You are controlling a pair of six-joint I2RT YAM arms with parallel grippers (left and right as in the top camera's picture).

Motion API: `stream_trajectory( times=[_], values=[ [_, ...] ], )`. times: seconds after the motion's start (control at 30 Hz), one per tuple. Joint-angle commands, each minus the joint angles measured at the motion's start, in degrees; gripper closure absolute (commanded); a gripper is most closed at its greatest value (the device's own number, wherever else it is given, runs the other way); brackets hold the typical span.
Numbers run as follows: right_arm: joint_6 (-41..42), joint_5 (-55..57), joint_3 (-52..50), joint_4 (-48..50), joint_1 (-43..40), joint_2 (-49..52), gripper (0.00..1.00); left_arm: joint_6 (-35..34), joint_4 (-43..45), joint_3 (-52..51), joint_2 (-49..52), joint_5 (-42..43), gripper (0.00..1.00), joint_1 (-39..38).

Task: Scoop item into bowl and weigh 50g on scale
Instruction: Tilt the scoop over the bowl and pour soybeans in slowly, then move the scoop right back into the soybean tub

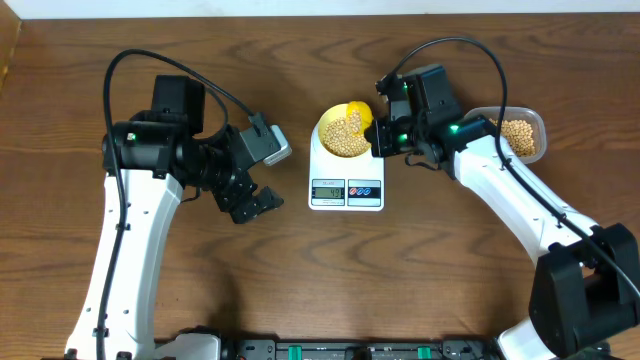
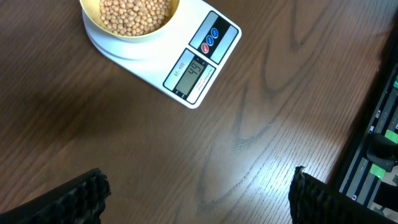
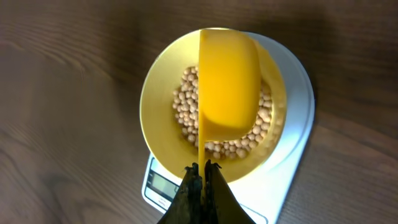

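- Dark wood-grain counter (image 1: 320, 290), with both arms reaching in from its near edge.
- Scale (image 1: 346, 170): white, at centre of the counter, its front facing the arm bases.
- Display (image 2: 194, 71): grey, on the scale's front. It shows the digits 49.
- Buttons (image 2: 210, 38): two blue and one red, just beside the display.
- Bowl (image 1: 322, 135): pale yellow and upright. It sits on the scale's platform and covers most of it.
- Beans (image 3: 186, 106): small tan pellets piled in the bowl, roughly half filling it.
- Tub (image 1: 536, 120): clear plastic, well right of the scale and partly hidden by the right arm. It holds a second mass of the same pellets.
- Scoop (image 3: 230, 81): bright yellow, turned on its side directly over the bowl. Its cup hangs above the beans and its handle runs back edge-on.
- Right pincer (image 3: 200, 177): at the bowl's right rim, fingers pressed together on the scoop's thin handle.
- Left pincer (image 1: 258, 203): left of the scale and apart from it, above bare counter. Its fingers are spread wide with nothing between them.
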Motion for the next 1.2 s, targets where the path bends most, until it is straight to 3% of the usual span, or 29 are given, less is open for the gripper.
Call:
stream_trajectory(
  times=[0.0, 0.1, 0.23, 0.33, 0.47, 1.17],
  values=[
    [-0.8, 0.7, 0.1, -2.3, 0.9, -1.6, 0.99, 1.0, -0.4, 0.5, 0.3, 0.7, 0.05, -0.1],
    [3.0, 0.2, 0.1, -0.7, 0.5, -1.5, 0.99, 1.0, -0.4, 0.5, 0.3, 0.7, 0.05, -0.1],
    [0.6, 0.6, 0.1, -0.7, 0.8, -1.6, 0.99, 1.0, -0.4, 0.5, 0.3, 0.7, 0.05, -0.1],
    [3.8, 0.3, 0.1, 0.7, 1.0, -1.5, 0.99, 1.0, -0.4, 0.5, 0.3, 0.7, 0.05, -0.1],
    [-0.8, 0.9, 0.1, -1.8, 1.0, -1.6, 0.99, 1.0, -0.4, 0.5, 0.3, 0.7, 0.05, -0.1],
    [6.4, -5.6, 0.1, 0.2, -1.0, -1.6, 0.99, 1.0, -0.4, 0.5, 0.3, 0.8, 0.05, -0.1]
  ],
)
